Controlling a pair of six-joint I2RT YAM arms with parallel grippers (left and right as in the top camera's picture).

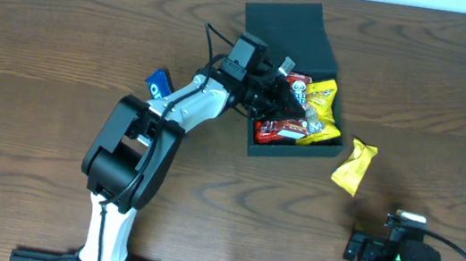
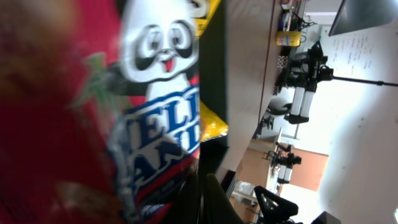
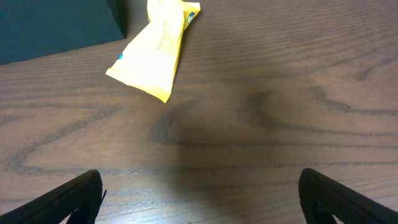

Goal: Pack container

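The dark teal container (image 1: 292,149) stands at the back middle of the table with its flap lid (image 1: 287,28) open. Inside lie a red panda snack packet (image 1: 298,89), a yellow packet (image 1: 321,101) and another red packet (image 1: 272,134). My left gripper (image 1: 283,103) reaches into the container. In the left wrist view its fingers (image 2: 203,200) are closed together at the edge of the panda packet (image 2: 155,93), which fills the left half of the view. My right gripper (image 1: 382,249) is open and empty above bare table (image 3: 199,193).
A yellow snack packet (image 1: 355,165) lies on the table just right of the container; it also shows in the right wrist view (image 3: 155,53). A blue packet (image 1: 159,83) lies left of the left arm. The container's corner (image 3: 56,25) shows in the right wrist view.
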